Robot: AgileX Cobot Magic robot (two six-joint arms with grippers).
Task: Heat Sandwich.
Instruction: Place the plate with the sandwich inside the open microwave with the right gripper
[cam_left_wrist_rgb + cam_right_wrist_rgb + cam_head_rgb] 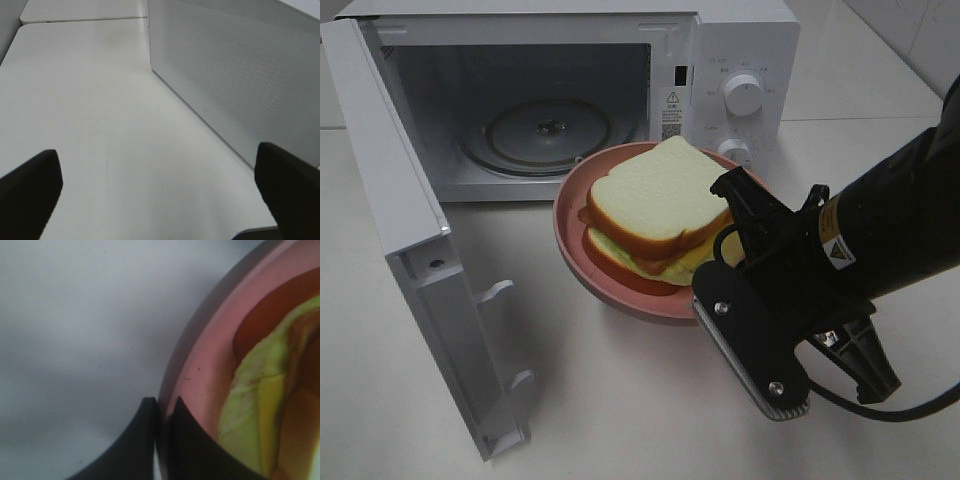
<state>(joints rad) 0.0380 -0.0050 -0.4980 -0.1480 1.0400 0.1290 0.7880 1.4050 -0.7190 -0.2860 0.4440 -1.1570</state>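
The sandwich (655, 205), pale bread with brown crust and yellow-green filling, lies on a round pink plate (582, 250) held in front of the open microwave (740, 40). My right gripper (718, 262) is shut on the plate's near-right rim. The right wrist view shows its fingers (145, 440) pinching the pink rim (200, 375), with the sandwich's filling (260, 410) just beyond. My left gripper (160, 200) is open and holds nothing. It hovers over bare table beside the microwave's perforated side wall (240, 75). It does not show in the exterior high view.
The microwave door (410, 250) swings out to the left toward the front of the table. The glass turntable (545, 135) inside carries nothing. Control knobs (742, 92) are on the right panel. White tabletop (620, 400) lies below the plate.
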